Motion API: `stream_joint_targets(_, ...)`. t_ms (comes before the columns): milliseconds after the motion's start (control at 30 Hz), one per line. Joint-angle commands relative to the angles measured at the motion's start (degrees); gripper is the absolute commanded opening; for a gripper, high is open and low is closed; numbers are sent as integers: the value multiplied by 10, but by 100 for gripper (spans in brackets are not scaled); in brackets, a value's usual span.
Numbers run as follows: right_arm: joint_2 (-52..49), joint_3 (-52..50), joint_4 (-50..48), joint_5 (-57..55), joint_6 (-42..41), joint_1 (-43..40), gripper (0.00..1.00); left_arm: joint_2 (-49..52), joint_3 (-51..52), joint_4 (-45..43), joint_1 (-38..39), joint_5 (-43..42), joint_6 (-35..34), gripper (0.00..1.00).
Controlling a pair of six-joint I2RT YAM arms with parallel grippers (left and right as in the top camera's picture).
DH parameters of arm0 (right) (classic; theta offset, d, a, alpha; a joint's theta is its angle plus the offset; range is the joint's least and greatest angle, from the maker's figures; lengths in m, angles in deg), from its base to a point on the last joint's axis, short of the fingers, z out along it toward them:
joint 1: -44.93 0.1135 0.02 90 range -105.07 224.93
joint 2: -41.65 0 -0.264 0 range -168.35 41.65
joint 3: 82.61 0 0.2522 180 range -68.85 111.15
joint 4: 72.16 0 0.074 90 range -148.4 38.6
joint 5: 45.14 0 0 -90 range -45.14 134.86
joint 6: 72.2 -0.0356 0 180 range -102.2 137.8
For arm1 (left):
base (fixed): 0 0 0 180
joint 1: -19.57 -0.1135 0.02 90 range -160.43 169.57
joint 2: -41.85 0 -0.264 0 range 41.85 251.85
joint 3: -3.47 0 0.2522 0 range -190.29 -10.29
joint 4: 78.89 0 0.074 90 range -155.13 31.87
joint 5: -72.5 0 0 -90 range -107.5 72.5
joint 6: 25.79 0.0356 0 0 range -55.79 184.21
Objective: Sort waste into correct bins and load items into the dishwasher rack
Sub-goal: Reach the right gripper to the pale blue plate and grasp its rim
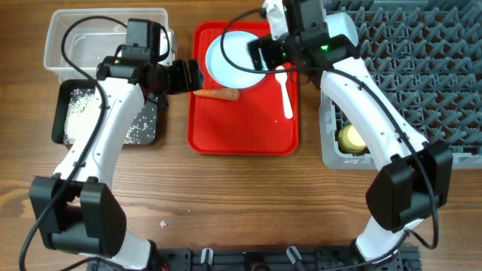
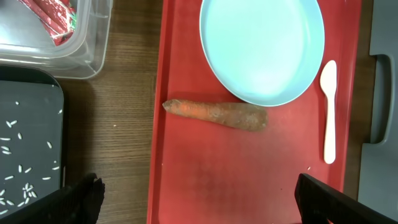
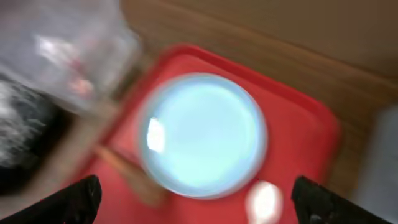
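- Left claw (image 2: 205, 208), spread wide, hovers low in frame; carrot (image 2: 214, 115) lies just above it.
- Right claw (image 3: 199, 208), also spread, points down over the plate (image 3: 202, 134).

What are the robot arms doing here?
The left arm and right arm hover at the red tray, jaws open, holding nothing. A blue plate, a carrot and a white spoon lie on it. There's rice in the black tray, a wrapper in the clear tub, a yellow cup in the grey rack.
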Motion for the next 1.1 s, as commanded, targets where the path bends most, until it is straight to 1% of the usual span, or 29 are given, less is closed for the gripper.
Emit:
stream_joint_targets(0,1,6,-21,77,-148,0,95,1,0,-2,-3,2,1,100)
stream_joint_targets(33,-7,6,-21,63,-171,0,93,1,0,-2,-3,2,1,100)
stream_joint_targets(100,-26,6,-18,36,-218,0,85,1,0,-2,-3,2,1,100)
stream_joint_targets(200,-64,6,-12,20,-290,1,76,1,0,-2,-3,2,1,100)
stream_joint_targets(300,-115,6,-12,20,-380,1,73,1,0,-2,-3,2,1,100)
stream_joint_targets(367,-142,6,-9,20,-409,1,70,1,0,-2,-3,2,1,100)
stream_joint_targets(433,-166,6,-6,20,-427,0,68,1,0,-2,-3,2,1,100)
stream_joint_targets(467,-174,6,-5,20,-433,1,63,1,0,-2,-3,2,1,100)
stream_joint_targets(500,-179,6,-2,20,-438,1,61,1,0,-2,-3,2,1,100)
stream_joint_targets(600,-188,6,1,18,-439,1,50,1,0,-2,-3,2,1,100)
stream_joint_targets(800,-195,6,15,-29,-456,1,34,1,0,-2,-3,2,1,100)
stream_joint_targets(933,-206,6,35,-31,-454,1,31,1,0,-2,-3,2,1,100)
stream_joint_targets(1067,-216,6,46,-50,-454,1,32,1,0,-2,-3,2,1,100)
